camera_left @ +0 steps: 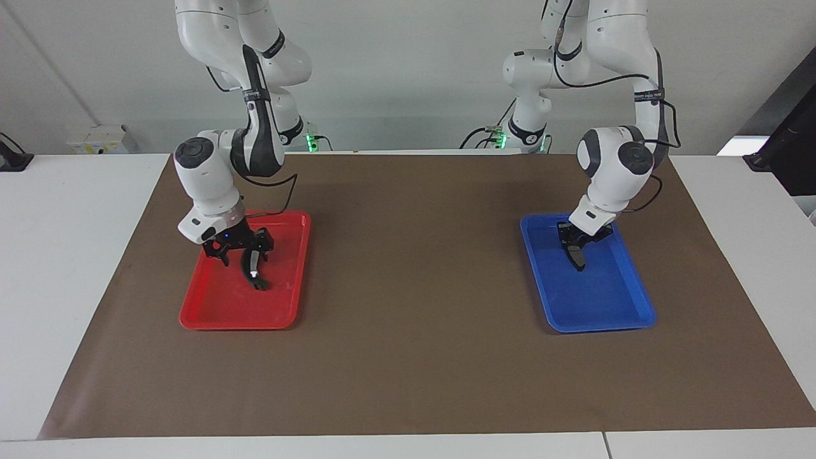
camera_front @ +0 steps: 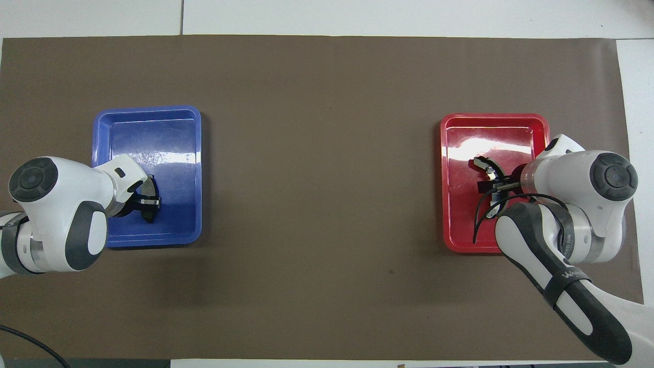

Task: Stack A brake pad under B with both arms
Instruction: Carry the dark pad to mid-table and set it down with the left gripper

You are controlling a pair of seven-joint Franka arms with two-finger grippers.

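While left claw (camera_left: pixel 575 250) hangs over blue plastic tray (camera_left: pixel 628 309), fingers pinch small flat dark brake pad A (camera_left: pixel 577 257), seemingly just clear of tray floor. Right claw (camera_left: pixel 245 255) over red plastic tray (camera_left: pixel 210 312) reaches for long curved crescent B with silvery strip (camera_left: pixel 254 271). Brown mat covers desk (camera_left: pixel 408 357).

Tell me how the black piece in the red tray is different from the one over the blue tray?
B, in the red tray, is long and strongly curved; the A brake pad, over the blue tray, is shorter. B has a silvery strip; the A brake pad is plain dark. The right gripper is reaching for B; the left gripper has the A brake pad. Only the A brake pad hangs downward.
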